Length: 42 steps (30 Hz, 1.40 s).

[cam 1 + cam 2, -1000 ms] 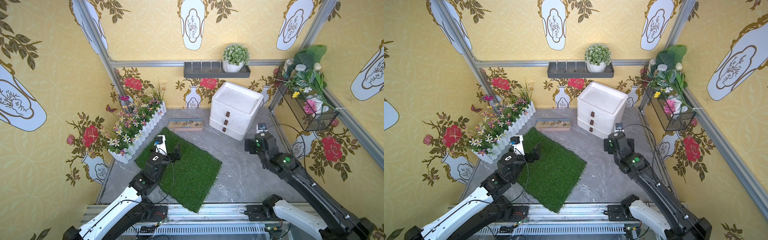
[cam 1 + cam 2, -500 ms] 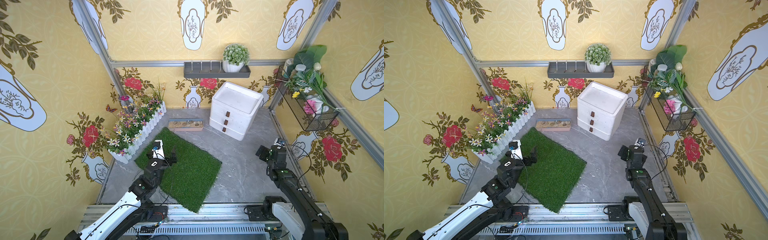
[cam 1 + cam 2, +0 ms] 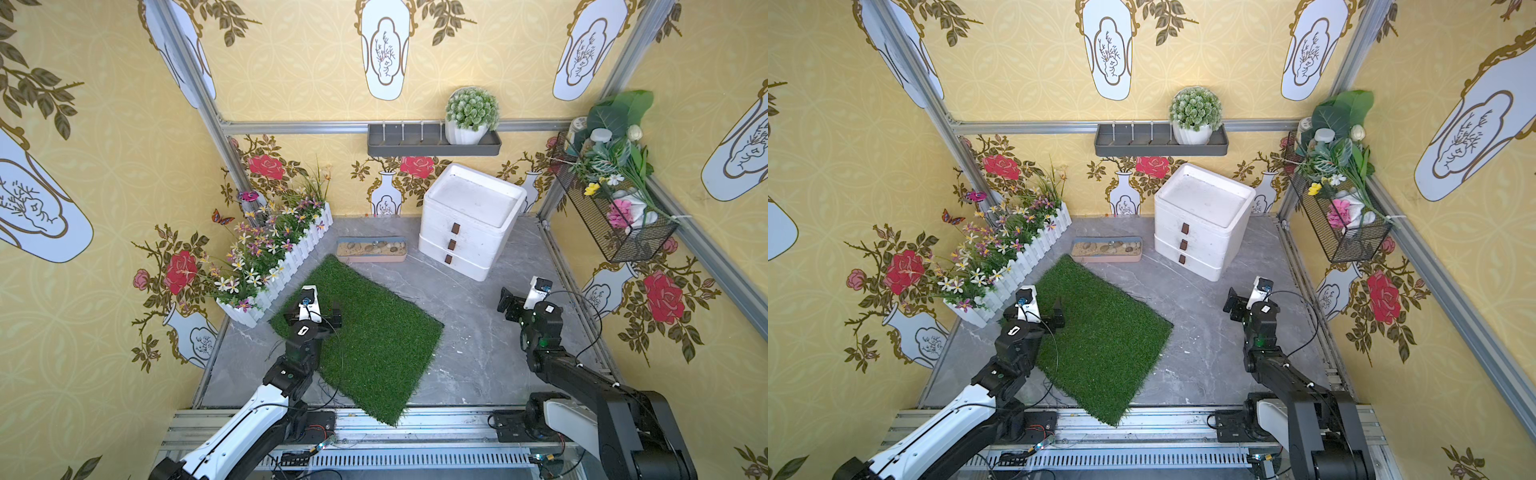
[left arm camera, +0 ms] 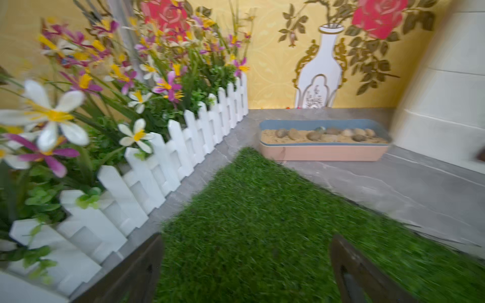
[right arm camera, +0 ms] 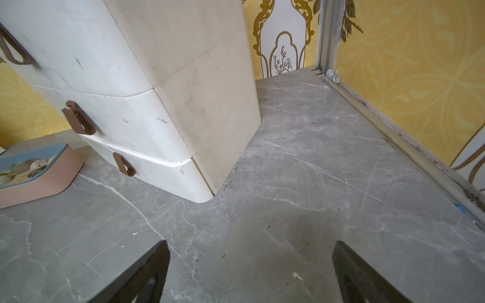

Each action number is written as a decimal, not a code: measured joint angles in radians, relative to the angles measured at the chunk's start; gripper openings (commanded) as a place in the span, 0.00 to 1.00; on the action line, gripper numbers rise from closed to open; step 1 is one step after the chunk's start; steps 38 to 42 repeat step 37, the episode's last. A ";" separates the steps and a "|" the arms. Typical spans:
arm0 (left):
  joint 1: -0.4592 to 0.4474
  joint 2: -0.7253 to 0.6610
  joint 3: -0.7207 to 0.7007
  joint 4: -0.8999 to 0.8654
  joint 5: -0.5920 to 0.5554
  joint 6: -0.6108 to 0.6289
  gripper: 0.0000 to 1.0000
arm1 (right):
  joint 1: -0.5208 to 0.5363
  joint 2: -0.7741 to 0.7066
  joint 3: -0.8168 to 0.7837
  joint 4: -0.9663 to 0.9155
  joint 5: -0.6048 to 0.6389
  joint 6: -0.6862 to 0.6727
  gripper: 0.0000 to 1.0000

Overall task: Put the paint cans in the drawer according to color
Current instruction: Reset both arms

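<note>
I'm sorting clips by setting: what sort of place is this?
Likely a staged garden-themed test booth, not a real garden: flowered wallpaper all round, a fake grass mat, and a white picket planter of flowers.

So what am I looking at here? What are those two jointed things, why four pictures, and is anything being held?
Those are two robot arms, the left arm and the right arm. Two pictures come from a camera pair overhead; two come from small cameras on the wrists, looking forward past each arm's tip. The left end effector hangs over the grass mat, the right end effector over the grey floor near the white drawer chest. Both are open and hold nothing. All three drawers are shut. A sand tray and a fenced flower box stand nearby. No paint cans show in any picture.
</note>
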 measured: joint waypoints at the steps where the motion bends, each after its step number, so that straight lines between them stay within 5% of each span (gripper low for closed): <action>1: 0.054 0.051 -0.023 0.067 0.034 0.027 1.00 | 0.004 0.000 0.002 0.002 0.002 -0.007 0.97; 5: 0.284 0.311 -0.052 0.258 0.203 0.070 1.00 | 0.007 0.000 0.002 0.005 0.015 -0.014 0.97; 8: 0.394 0.527 -0.074 0.533 0.351 0.080 1.00 | 0.008 0.001 0.002 0.005 0.015 -0.015 0.97; 10: 0.426 0.566 -0.084 0.545 0.391 0.076 1.00 | 0.009 0.002 0.002 0.006 0.016 -0.017 0.97; 19: 0.428 0.565 -0.080 0.716 0.499 0.078 1.00 | 0.051 -0.016 -0.068 0.093 0.045 -0.039 0.97; 28: 0.428 0.565 -0.080 0.722 0.510 0.078 1.00 | 0.079 -0.023 -0.158 0.260 0.092 -0.064 0.97; 42: 0.428 0.565 -0.080 0.722 0.510 0.078 1.00 | 0.097 -0.016 -0.151 0.268 0.123 -0.071 0.97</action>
